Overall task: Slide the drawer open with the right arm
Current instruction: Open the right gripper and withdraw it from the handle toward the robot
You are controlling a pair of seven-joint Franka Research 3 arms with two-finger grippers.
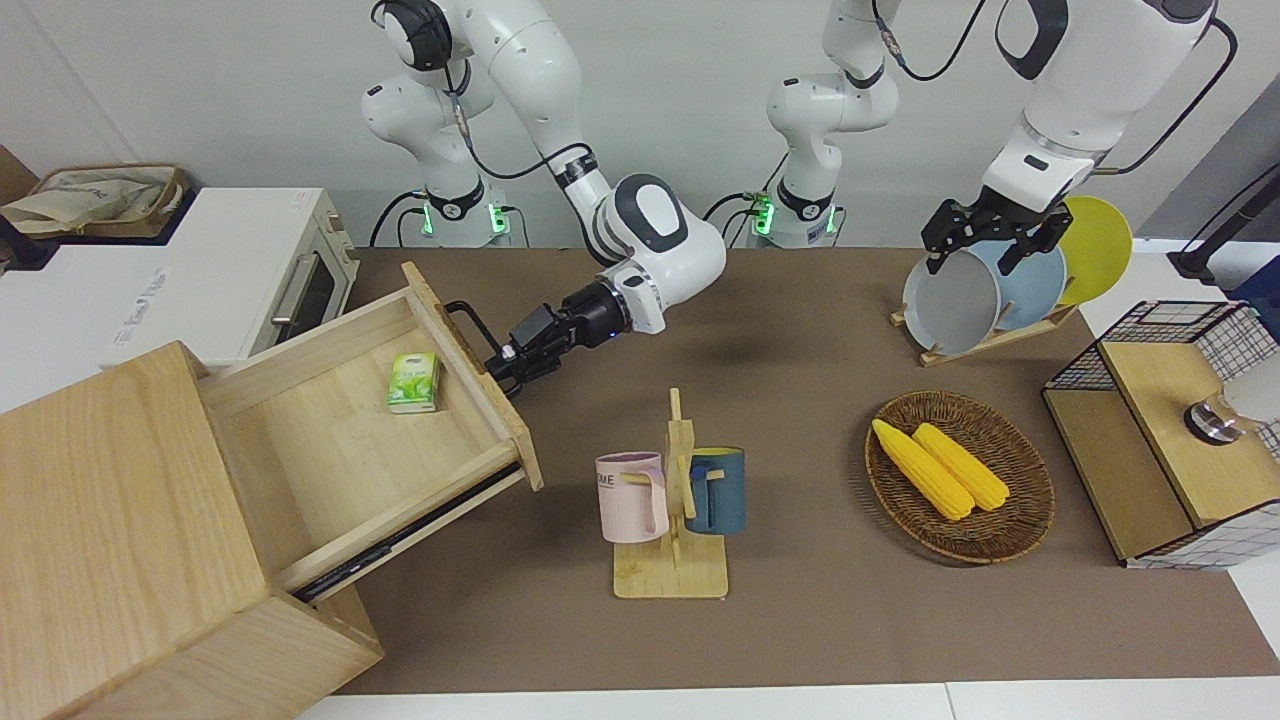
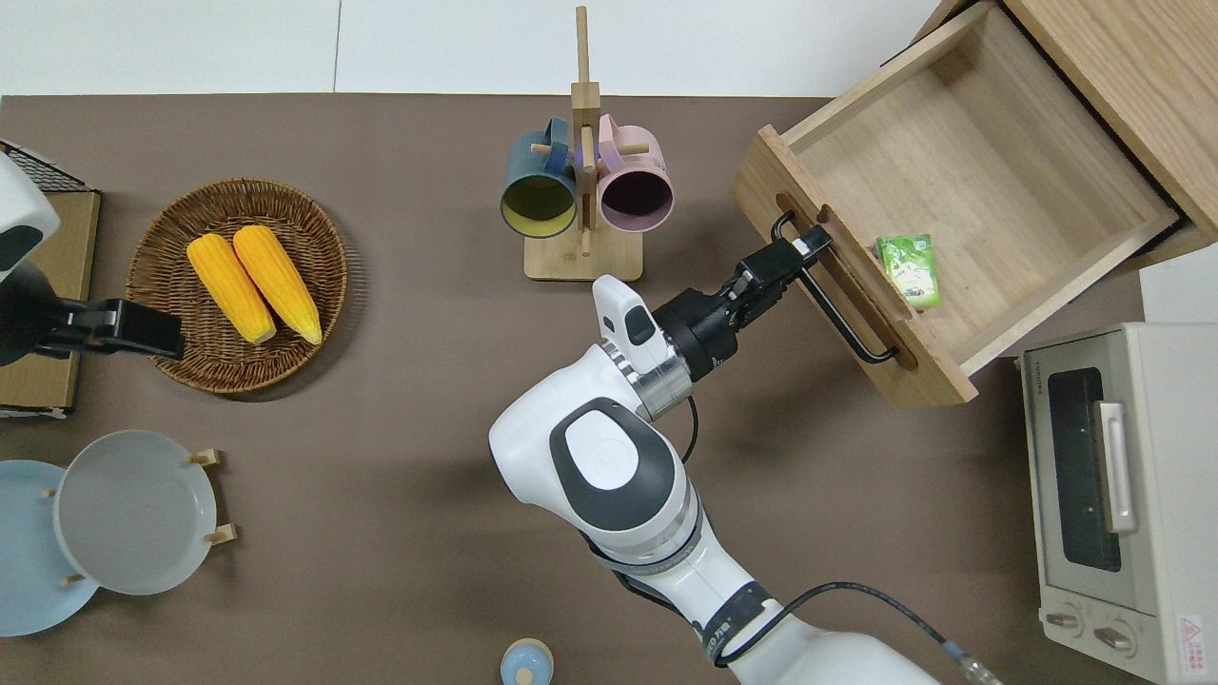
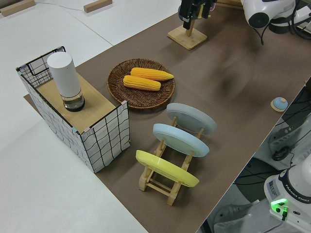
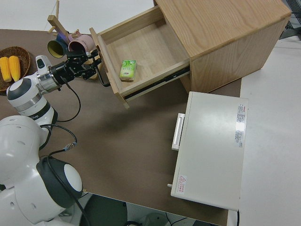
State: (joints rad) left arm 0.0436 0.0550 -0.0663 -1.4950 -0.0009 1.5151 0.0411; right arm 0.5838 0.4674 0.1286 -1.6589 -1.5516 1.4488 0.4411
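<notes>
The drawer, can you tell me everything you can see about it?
The drawer is wide, shallow and made of pale wood, with a black bar handle on its front. It is pulled far out of its big wooden cabinet. A small green packet lies inside. The right gripper is at the handle.

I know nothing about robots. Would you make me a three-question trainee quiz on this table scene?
1. True or false: the drawer is pulled well out of the cabinet.
2. What is the right gripper letting go of? A) pink mug B) the drawer's handle C) toaster oven door
3. What lies inside the drawer?

Key:
1. True; its whole floor shows.
2. B; the fingers are opening around the black bar near its end, and the left arm is parked.
3. A small green packet, near the front panel.
</notes>
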